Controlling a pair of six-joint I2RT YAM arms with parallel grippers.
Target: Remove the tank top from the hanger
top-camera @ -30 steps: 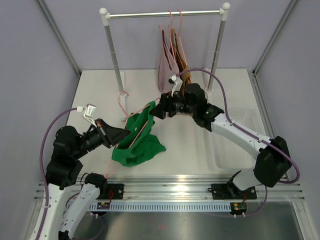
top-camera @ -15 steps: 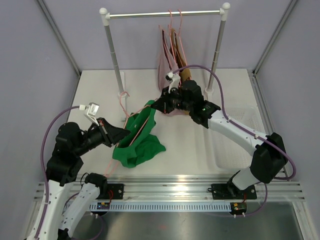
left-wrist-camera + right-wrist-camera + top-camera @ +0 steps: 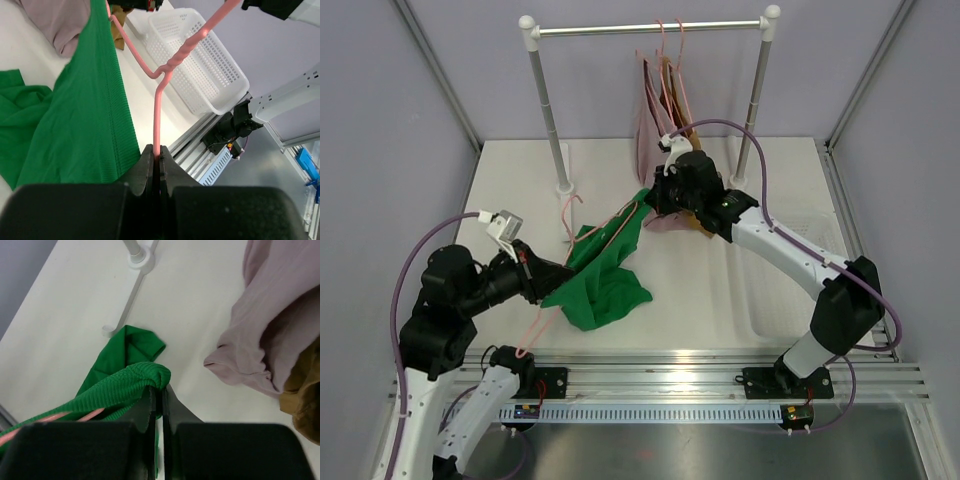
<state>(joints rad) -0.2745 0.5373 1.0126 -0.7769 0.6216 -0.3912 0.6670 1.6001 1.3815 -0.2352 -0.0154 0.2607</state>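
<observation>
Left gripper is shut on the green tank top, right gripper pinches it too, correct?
No. The left wrist view shows the left gripper shut on the pink hanger, not the fabric. The right gripper does pinch the green tank top.

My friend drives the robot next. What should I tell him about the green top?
Left hand: shut on the pink hanger.
Right hand: shut on a fold of the green tank top, whose bottom lies on the table.
Done: both gripped.
Left: the hanger is not yet out of the top; pull it free.
</observation>
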